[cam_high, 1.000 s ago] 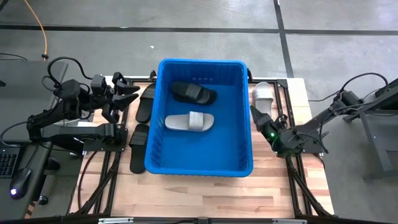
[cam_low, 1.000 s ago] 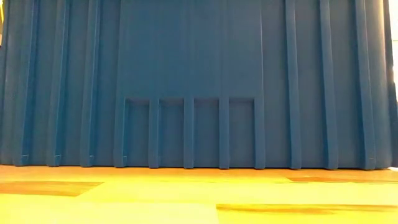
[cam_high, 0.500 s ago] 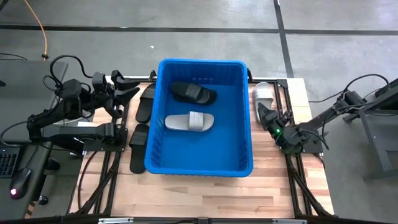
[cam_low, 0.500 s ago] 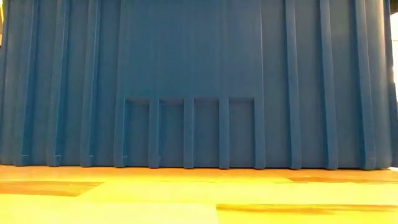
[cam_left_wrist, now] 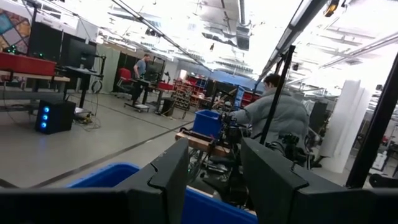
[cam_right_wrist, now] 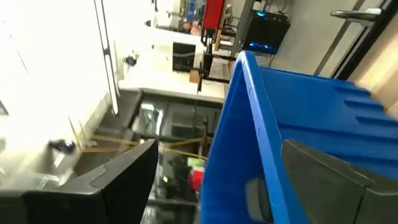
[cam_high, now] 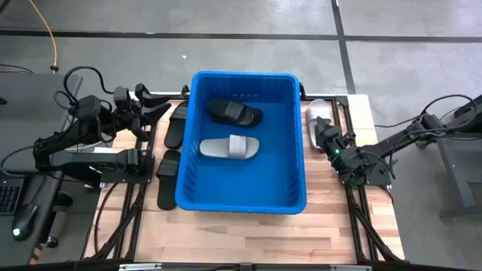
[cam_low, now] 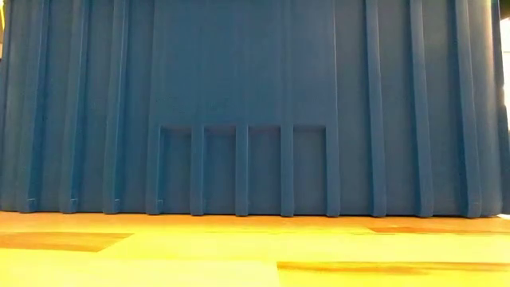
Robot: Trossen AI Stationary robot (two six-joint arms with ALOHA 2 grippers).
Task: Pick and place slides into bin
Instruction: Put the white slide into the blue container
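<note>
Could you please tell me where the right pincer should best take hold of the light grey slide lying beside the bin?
Probably the heel end nearest the arm. The light grey slide lies lengthwise between the blue bin wall and the table edge, so the side edges are cramped. The right pincer, open, is still well above the slide; coming along the slide's length and closing across the sole seems easiest.
</note>
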